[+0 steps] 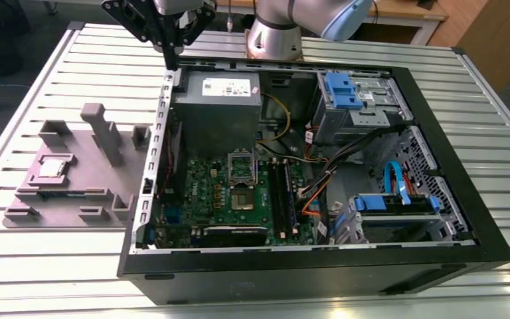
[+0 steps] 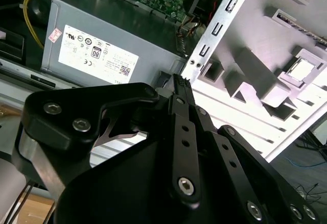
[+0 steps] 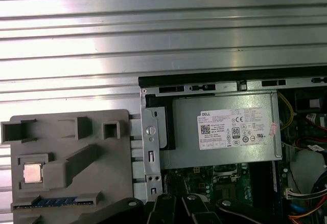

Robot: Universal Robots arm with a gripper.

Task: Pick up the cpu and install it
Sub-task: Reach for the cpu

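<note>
The cpu is a small silvery square lying in a recess of the grey fixture on the table, at the exterior view's left of the open computer case. It also shows in both wrist views as the cpu and the cpu. My black gripper hangs high over the case's back corner by the grey power supply, well away from the cpu. Its fingers meet at the tips with nothing between them. The motherboard socket lies bare, its metal frame hinged up.
The case holds the green motherboard, memory slots, bundled cables and blue drive bays. A tall grey post rises from the fixture beside the cpu. The ribbed metal table surrounds both.
</note>
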